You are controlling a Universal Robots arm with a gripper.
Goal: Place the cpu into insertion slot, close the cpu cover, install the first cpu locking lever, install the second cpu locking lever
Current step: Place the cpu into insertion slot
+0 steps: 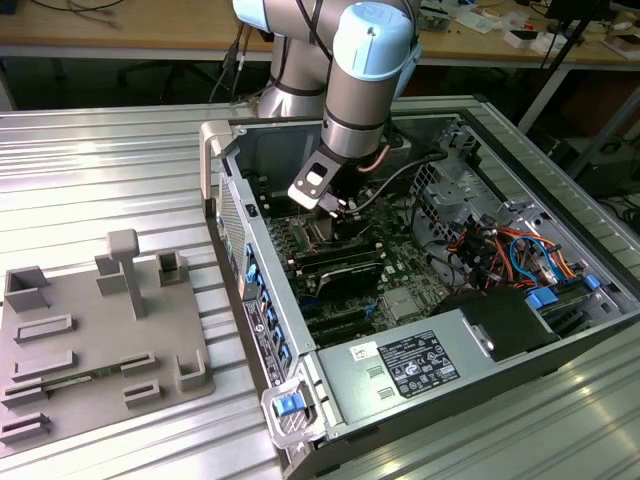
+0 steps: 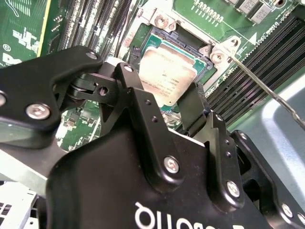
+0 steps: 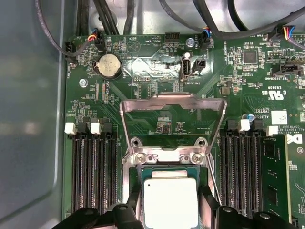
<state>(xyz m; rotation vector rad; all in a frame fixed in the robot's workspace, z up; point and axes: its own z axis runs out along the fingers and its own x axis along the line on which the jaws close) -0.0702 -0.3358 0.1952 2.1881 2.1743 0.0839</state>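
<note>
Claw (image 3: 170, 212) low over motherboard (image 3: 143, 71) inside open computer case (image 1: 262, 340). Closed down to chip width, not fully shut. Looks clamped on chip (image 3: 170, 200) by two opposite edges, one black finger (image 3: 135, 212) each side. Same hold in second wrist view, chip (image 2: 167, 76) between the fingers. Chip position: square over socket (image 2: 164, 34), at or just above seat; cannot tell whether fully down. Cover frame (image 3: 171, 101) hinged up and open, standing clear beyond socket. Thin wire lever (image 2: 267, 88) swung out beside socket, not latched. Memory slots (image 3: 93, 176) flanking socket on both sides. Grey fixture plate (image 1: 90, 330) on bench at exterior view's left, well apart from case.

Handling, as a judgement: light, stiff, flat, thin. Smooth metal top, likely slippery, so no grip there; hold by edges only, as now. Delicate underside and delicate socket contacts, so probably wants level, straight-down seating, no sliding, no pressing. Little edge height for the fingers, so easy to tilt or drop under an uneven squeeze. Cover and both levers not yet done.
</note>
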